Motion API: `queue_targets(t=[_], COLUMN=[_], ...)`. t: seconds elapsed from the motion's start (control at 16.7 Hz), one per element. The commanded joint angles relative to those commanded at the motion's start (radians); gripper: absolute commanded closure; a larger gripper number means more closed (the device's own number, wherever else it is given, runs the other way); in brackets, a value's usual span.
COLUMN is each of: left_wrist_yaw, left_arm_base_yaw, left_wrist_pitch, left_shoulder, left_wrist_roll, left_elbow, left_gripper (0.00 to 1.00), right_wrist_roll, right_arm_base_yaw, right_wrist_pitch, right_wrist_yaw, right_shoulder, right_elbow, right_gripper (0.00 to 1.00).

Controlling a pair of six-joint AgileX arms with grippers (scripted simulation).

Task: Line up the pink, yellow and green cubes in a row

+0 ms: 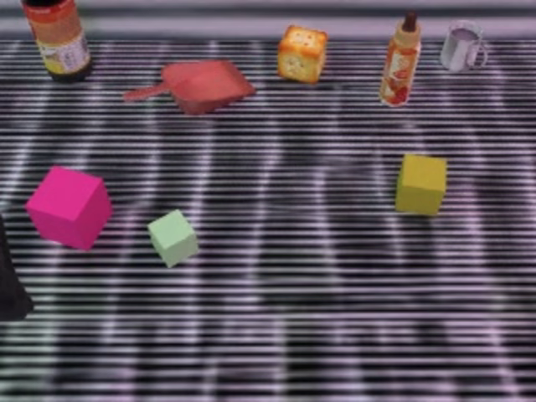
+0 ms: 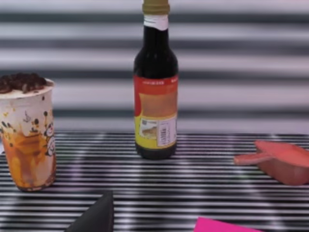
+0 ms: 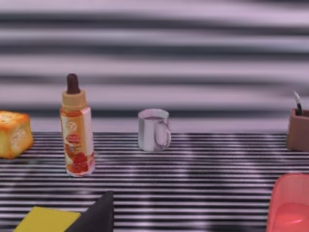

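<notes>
Though only a dark finger tip [image 2: 96,215] of the left gripper shows in the left wrist view, and a dark bit of that arm [image 1: 10,285] sits at the top view's left edge near 8 o'clock, I cannot tell whether either claw is apart or together; the right gripper's finger [image 3: 96,215] likewise pokes into its own wrist view

Nearest the left arm, the pink cube [image 1: 69,207] lies at 9 o'clock, close to the table's left edge, with the small green cube [image 1: 174,238] just beside it toward centre, not touching. The yellow cube [image 1: 421,183] sits well apart at 3 o'clock. Between green and yellow, and across the whole 6 o'clock half, the striped table [image 1: 293,335] is open

Along the 12 o'clock edge stand a dark sauce bottle [image 1: 57,38], a red dustpan [image 1: 201,85], an orange cracker box [image 1: 301,54], a dropper bottle [image 1: 400,61] and a mug [image 1: 461,46] whose contents I cannot make out. The left wrist view adds a drink cup [image 2: 26,133] filled with orange-brown drink and topped with dark crumbs
</notes>
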Motion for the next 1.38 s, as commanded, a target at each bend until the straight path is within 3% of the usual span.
queue_targets(t=[0.24, 0.54, 1.38], left_wrist_yaw=[0.002, 0.004, 0.005], left_arm_base_yaw=[-0.01, -0.07, -0.325], left_wrist_pitch=[-0.02, -0.176, -0.894], left_shoulder=[0.031, 0.293, 1.7], left_wrist_roll=[0.011, 0.096, 0.47], left_elbow=[0.03, 0.269, 1.283], left_gripper=[0.0, 0.0, 0.0], right_wrist_roll=[0.0, 0.0, 0.0], right_arm_base_yaw=[0.0, 0.0, 0.0], right_wrist_pitch=[0.0, 0.0, 0.0], right_wrist_yaw=[0.0, 0.0, 0.0], right_shoulder=[0.0, 0.0, 0.0], right_elbow=[0.0, 0.0, 0.0], right_gripper=[0.0, 0.0, 0.0])
